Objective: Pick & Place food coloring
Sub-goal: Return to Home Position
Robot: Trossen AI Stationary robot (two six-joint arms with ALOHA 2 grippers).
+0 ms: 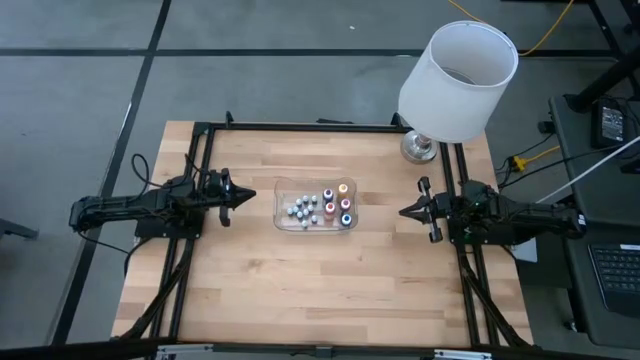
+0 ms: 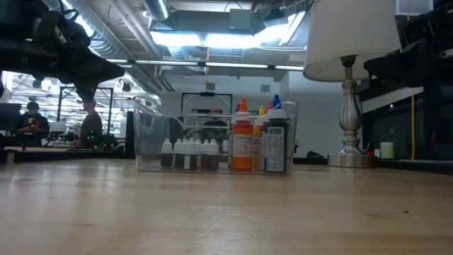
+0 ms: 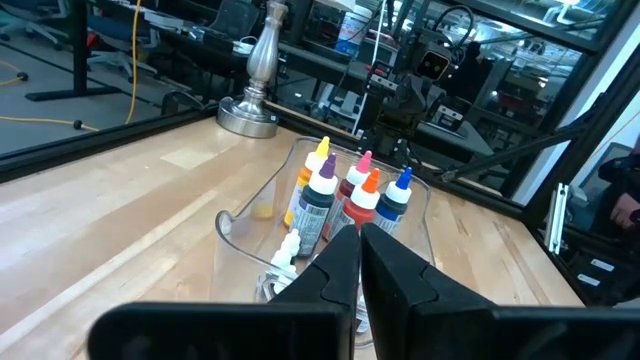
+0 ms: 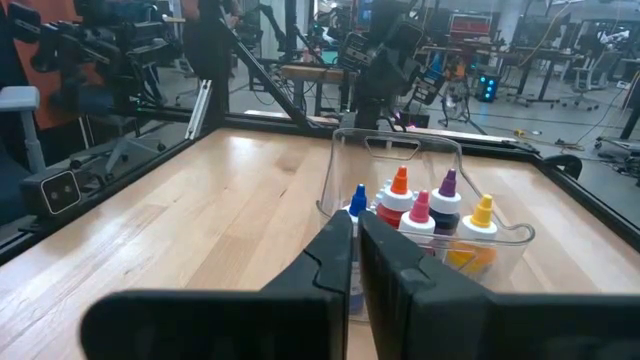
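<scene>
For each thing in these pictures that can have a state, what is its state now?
Transparent bin: upright, open on top, holding bottles.
Large bottles: five, upright in the bin, capped.
Small bottles: in the bin, capped.
Left gripper: shut, empty, apart from the bin.
Right gripper: shut, empty, apart from the bin.
Lamp: upright at the table's corner.

Wood counter [image 1: 330, 290] sat mid-frame on grey floor [image 1: 70, 110]; white-shade lamp [image 1: 458, 82] upper right w/ silver base. Ceiling lights [image 2: 205, 39] glowed in bkgd, low view.
</scene>
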